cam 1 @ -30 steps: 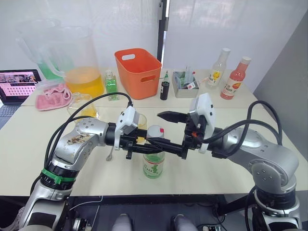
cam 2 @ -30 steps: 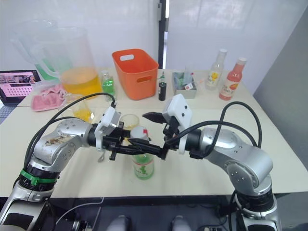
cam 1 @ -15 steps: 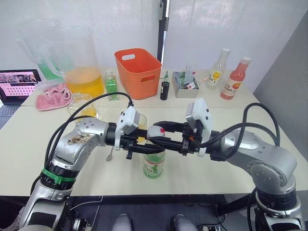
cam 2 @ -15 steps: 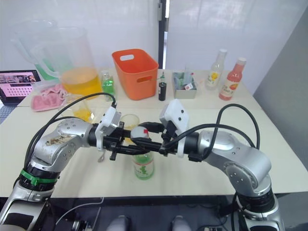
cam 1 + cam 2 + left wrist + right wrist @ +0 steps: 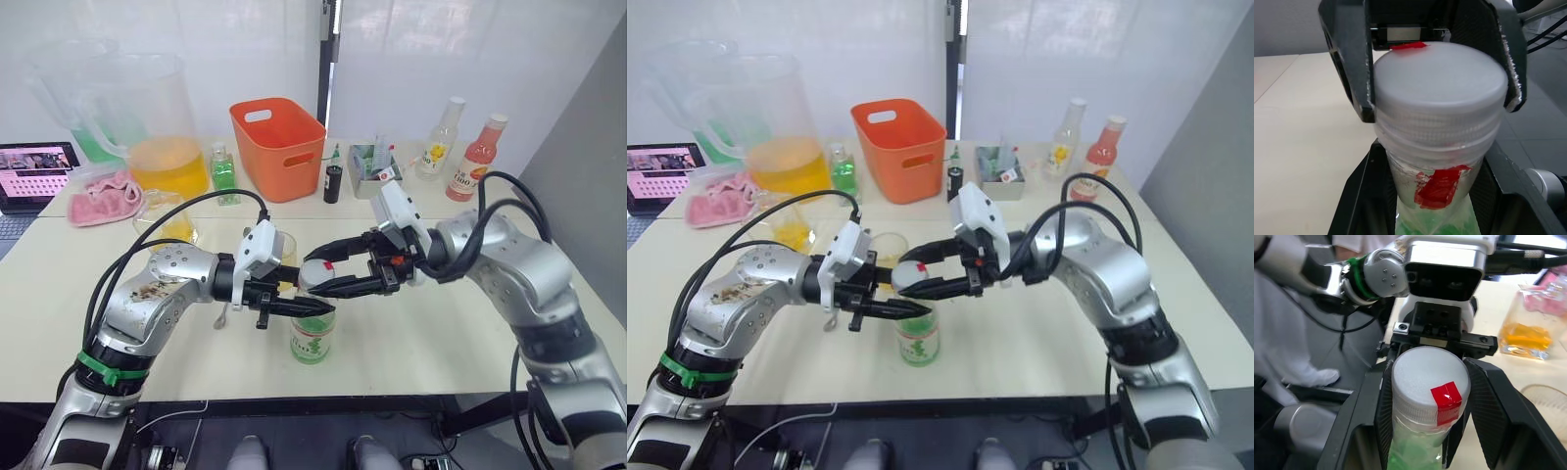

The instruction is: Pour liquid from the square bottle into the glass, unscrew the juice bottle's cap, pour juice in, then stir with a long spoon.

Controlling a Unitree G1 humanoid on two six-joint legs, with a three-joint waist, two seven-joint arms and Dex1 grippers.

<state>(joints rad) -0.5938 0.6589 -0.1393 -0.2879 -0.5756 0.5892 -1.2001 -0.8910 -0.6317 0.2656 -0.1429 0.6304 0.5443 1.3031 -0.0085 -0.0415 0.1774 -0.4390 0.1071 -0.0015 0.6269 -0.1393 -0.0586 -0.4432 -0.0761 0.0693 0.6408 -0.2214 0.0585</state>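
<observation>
The juice bottle (image 5: 312, 338) stands upright near the table's front edge, green label facing me. My left gripper (image 5: 310, 306) is shut on its neck just under the cap (image 5: 316, 273). My right gripper (image 5: 313, 279) comes in from the right and is shut on the white cap (image 5: 1440, 83), one finger on each side. The glass (image 5: 890, 246), with yellow liquid in it, stands just behind my left wrist. The square bottle (image 5: 168, 217) sits further back on the left. The long spoon (image 5: 222, 317) lies on the table under my left forearm.
A big pitcher (image 5: 162, 127), a small green bottle (image 5: 225, 174), an orange basket (image 5: 279, 147), a dark little bottle (image 5: 333, 183) and a grey box (image 5: 376, 171) line the back. Two bottles (image 5: 477, 159) stand far right, a pink cloth (image 5: 103, 196) and a screen (image 5: 34, 171) far left.
My right wrist has turned and its forearm has swung up and back, while its fingers stay at the cap. The left gripper and the bottle have held still.
</observation>
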